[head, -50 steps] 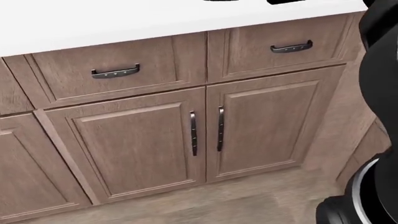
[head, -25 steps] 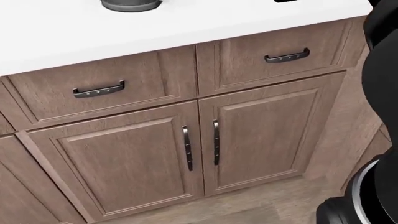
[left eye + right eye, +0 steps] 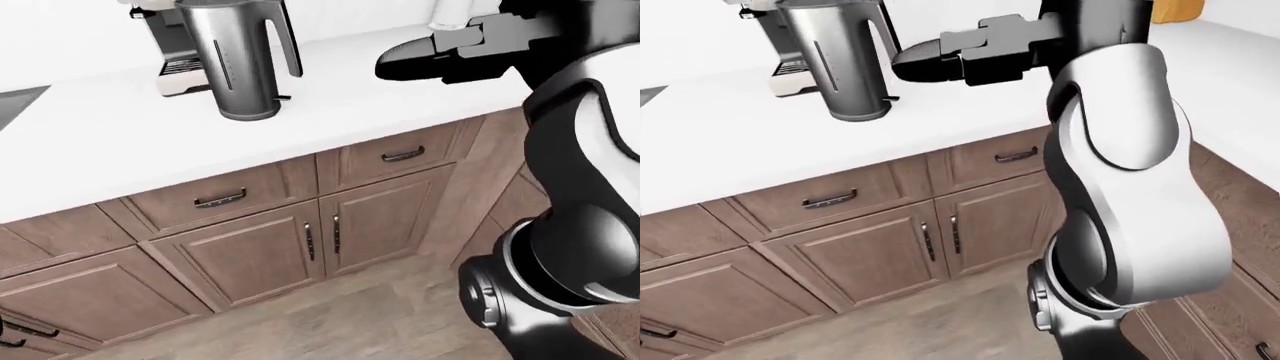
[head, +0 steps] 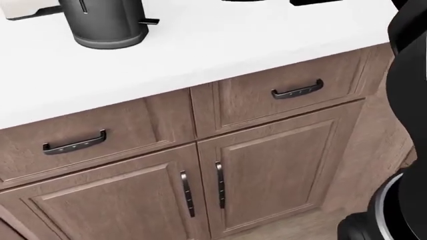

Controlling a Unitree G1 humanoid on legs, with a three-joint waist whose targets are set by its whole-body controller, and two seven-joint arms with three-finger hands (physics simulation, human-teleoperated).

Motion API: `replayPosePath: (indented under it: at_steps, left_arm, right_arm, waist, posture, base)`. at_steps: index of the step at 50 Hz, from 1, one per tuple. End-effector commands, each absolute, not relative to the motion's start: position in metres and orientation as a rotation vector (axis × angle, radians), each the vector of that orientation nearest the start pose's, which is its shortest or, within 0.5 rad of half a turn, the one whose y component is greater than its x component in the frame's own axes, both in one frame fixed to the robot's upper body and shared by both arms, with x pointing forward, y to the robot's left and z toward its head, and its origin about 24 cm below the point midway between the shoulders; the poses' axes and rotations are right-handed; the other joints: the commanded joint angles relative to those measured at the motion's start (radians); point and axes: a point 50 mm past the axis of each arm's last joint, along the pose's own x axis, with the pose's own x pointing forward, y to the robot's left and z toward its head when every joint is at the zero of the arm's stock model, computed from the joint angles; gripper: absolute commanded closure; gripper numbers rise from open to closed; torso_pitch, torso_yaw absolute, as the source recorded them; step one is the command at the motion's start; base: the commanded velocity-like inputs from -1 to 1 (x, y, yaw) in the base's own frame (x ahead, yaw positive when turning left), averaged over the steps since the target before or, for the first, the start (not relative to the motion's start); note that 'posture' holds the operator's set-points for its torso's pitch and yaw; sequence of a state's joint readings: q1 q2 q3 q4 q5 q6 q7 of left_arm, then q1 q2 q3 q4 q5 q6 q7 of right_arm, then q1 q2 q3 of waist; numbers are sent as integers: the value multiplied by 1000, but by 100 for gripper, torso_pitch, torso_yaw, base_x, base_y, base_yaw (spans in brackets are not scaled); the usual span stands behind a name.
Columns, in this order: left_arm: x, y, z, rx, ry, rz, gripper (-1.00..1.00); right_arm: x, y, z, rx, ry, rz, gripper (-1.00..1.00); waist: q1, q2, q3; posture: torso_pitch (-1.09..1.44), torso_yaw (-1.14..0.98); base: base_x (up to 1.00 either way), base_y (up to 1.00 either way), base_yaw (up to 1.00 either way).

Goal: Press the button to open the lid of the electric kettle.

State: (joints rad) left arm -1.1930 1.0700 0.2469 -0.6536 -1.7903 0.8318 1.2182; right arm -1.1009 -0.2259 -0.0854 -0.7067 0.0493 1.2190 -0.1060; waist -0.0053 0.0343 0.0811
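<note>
The steel electric kettle (image 3: 235,64) stands upright on the white counter (image 3: 330,105), its handle (image 3: 287,37) turned to the right. Its top and lid are cut off by the upper edge of both eye views, so no button shows. The head view shows only the kettle's base (image 4: 106,25) at the top left. My right hand (image 3: 905,64), a flat black shape, reaches left over the counter at handle height and stays a short gap right of the handle. Its fingers do not separate in the render. My left hand appears in no view.
A coffee machine (image 3: 165,52) stands behind the kettle at the left. A sink corner (image 3: 15,105) shows at the far left. Brown drawers and cabinet doors (image 4: 267,170) run under the counter. My own grey-and-black arm (image 3: 1120,172) fills the right side.
The head camera has tilted up and swung: the cabinets have slid down and left in the picture, and the kettle's base has come into view at the top left.
</note>
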Motion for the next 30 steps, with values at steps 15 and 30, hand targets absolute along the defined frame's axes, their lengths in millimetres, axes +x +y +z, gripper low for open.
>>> replayPosePath:
  at_steps: [15, 30]
  left_arm:
    - [160, 174, 416, -140, -625, 29, -100]
    - [158, 175, 417, -141, -627, 30, -100]
  right_arm:
    - [241, -121, 369, -137, -633, 18, -100]
    - [240, -120, 369, -130, -634, 25, -100]
  waist:
    - [1, 13, -14]
    - [-5, -1, -9]
  posture:
    - [0, 0]
    - [0, 0]
  base:
    - [26, 8, 0]
    - [23, 7, 0]
